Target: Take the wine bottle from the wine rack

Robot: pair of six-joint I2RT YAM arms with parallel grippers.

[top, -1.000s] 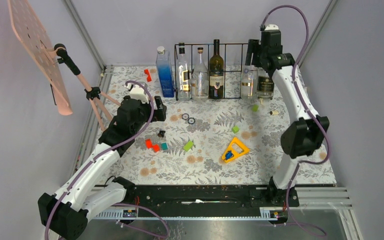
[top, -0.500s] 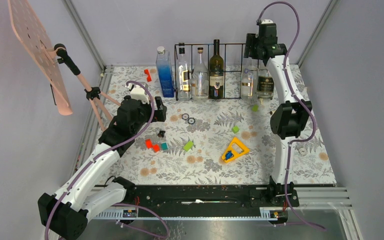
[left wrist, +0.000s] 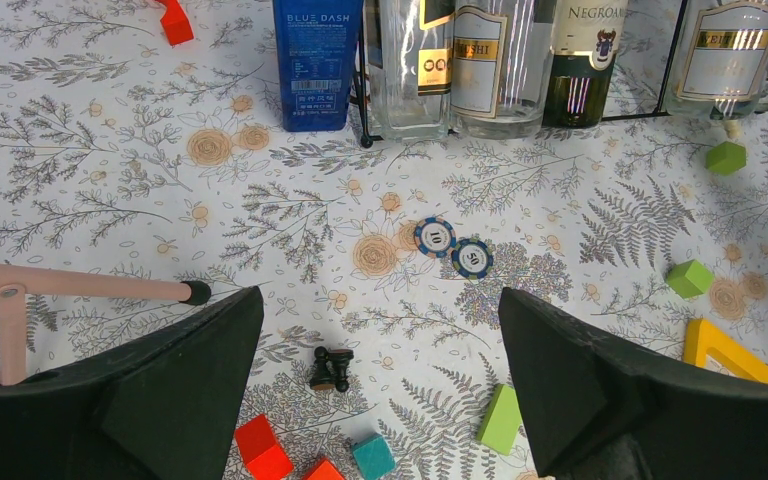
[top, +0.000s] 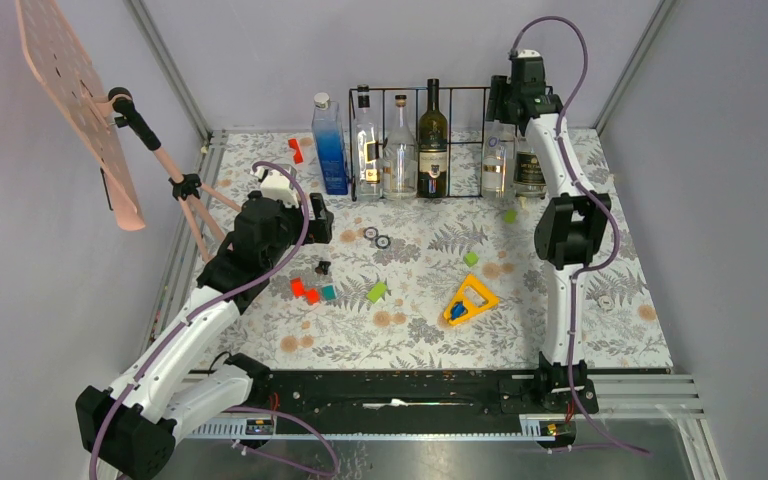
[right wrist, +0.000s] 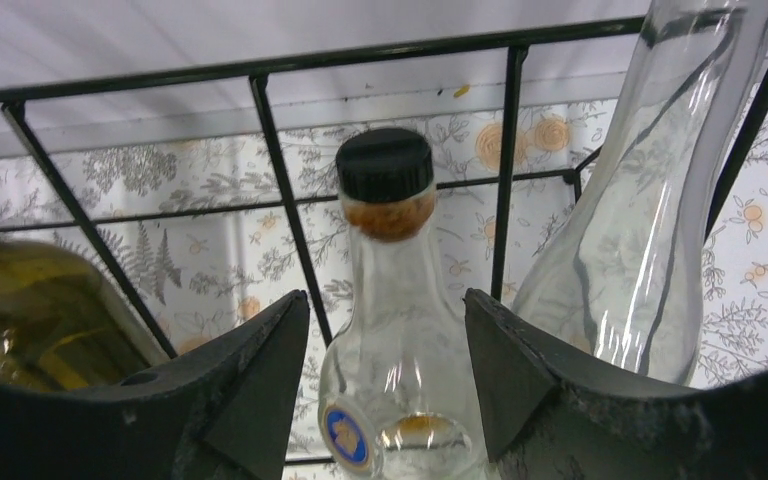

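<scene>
Black wire wine rack (top: 460, 88) along far edge of bench (top: 410, 345), bottles upright inside. Right end effector (right wrist: 385, 293) open astride neck of clear black-capped bottle (right wrist: 385, 165), fingertips (right wrist: 280, 335) clear of glass. Dark green wine bottle (top: 432, 135) further left in rack. Left end effector (left wrist: 380, 290) wide open above bench.

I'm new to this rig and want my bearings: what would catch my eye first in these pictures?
The black wire wine rack at the far side, with a dark wine bottle among clear bottles. The right arm is stretched out to it, and the right fingers stand either side of a corked clear bottle. At far left, a pink perforated board stands tilted.
</scene>
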